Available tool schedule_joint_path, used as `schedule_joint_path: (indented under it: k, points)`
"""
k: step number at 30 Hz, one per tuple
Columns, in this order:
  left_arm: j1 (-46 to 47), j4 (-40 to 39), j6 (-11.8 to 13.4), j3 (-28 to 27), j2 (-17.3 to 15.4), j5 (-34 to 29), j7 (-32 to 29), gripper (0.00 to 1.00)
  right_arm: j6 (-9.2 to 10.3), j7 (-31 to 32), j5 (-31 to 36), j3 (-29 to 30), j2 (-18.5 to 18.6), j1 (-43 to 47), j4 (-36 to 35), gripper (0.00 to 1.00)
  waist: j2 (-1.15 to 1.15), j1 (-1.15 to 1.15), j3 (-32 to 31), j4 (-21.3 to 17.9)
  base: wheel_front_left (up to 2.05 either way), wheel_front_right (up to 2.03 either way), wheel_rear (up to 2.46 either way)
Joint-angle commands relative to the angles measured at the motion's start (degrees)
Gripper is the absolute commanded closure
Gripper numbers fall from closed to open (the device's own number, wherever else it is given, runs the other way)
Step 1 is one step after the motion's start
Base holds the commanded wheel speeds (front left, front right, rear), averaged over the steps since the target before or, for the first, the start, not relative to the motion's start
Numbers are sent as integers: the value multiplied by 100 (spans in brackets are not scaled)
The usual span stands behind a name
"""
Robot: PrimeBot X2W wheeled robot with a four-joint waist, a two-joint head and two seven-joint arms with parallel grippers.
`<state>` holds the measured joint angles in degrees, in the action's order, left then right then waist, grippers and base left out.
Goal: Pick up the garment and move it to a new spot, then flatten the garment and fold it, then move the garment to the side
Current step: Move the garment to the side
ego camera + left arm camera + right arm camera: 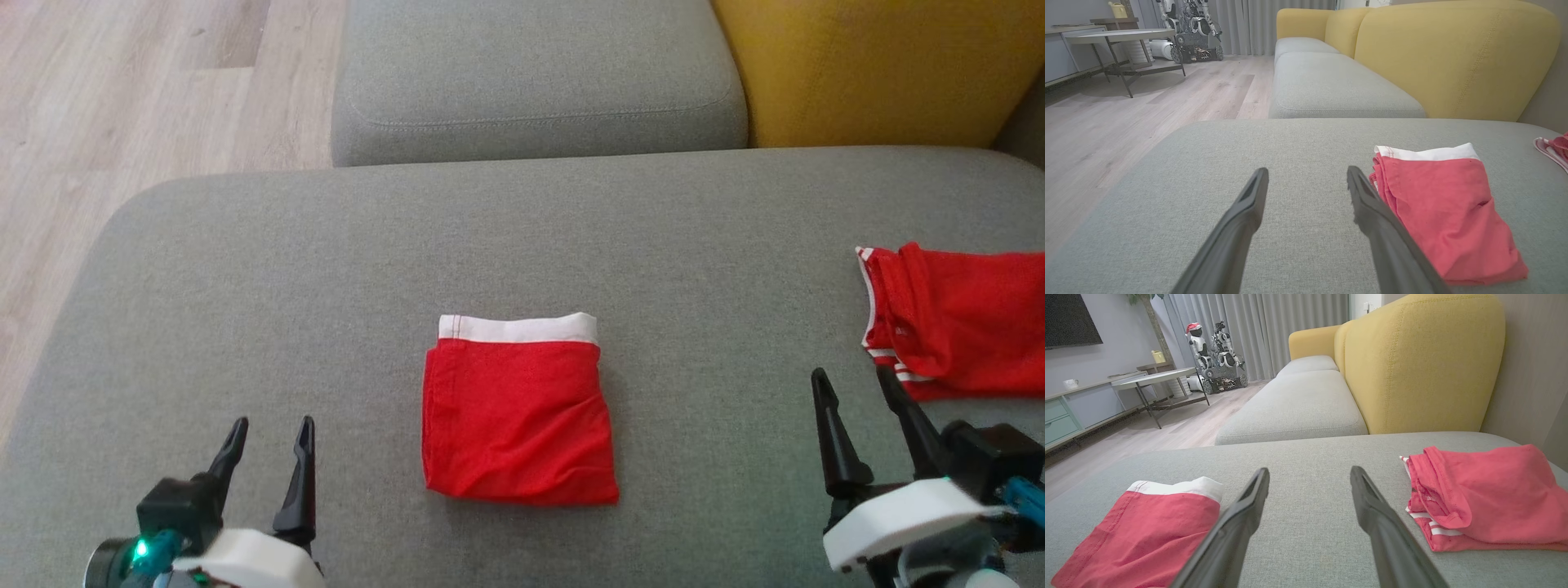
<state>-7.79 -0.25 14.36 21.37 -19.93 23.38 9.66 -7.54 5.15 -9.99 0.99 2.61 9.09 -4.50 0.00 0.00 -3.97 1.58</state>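
Currently the garment (518, 412) sits folded into a near-square at centre frame of the head view. It is red with a white waistband along its top edge and lies flat on the wide grey sofa seat (245, 269). At lower left of that frame the left pincer (273, 421) has its fingers spread with nothing between them, well apart from the garment. At lower right the right pincer (851, 373) is likewise released and empty. Its fingertips are near but not touching a second red garment (963, 318) with white striped trim, bunched at the right edge. In the left wrist view the folded garment lies right of centre, and one finger overlaps its edge in frame, though the head view shows them apart. In the right wrist view the folded garment is at lower left and the second red garment at mid right, with bare grey fabric between the fingers. Across the top of the head view are another grey cushion (531, 73), a yellow backrest (882, 65) at upper right and wood floor (122, 90) at upper left.
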Motion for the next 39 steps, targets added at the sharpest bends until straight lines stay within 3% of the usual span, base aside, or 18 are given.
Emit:
schedule_joint_path:
  k: [1,9,16,28,36,38,39]
  points:
    - [383,-164,21,-226,-149,32,43,0,5,-6,55,-101,39,-142,-200,0,0,0,7,8,0,0,0]
    - [537,-199,27,-165,-111,8,50,0,5,23,58,-62,36,-172,-63,0,0,0,99,177,0,0,0]
    - [890,-145,-77,-77,-11,-21,161,0,5,-3,18,-231,53,-451,620,0,0,0,329,693,0,0,0]
    - [1508,160,-328,94,389,-75,452,0,5,-199,-189,-671,40,-1363,2573,0,0,0,750,1747,0,0,0]
    - [1697,223,-537,51,593,-200,527,0,5,-308,-404,-773,33,-1832,3729,0,0,0,792,2148,0,0,0]
    - [1703,151,-568,-24,636,-270,530,0,5,-343,-492,-793,32,-1903,3907,60,0,0,786,2183,0,0,0]
    - [1697,113,-591,-58,655,-311,531,0,5,-374,-504,-808,32,-1934,3976,79,0,0,783,2195,0,0,0]
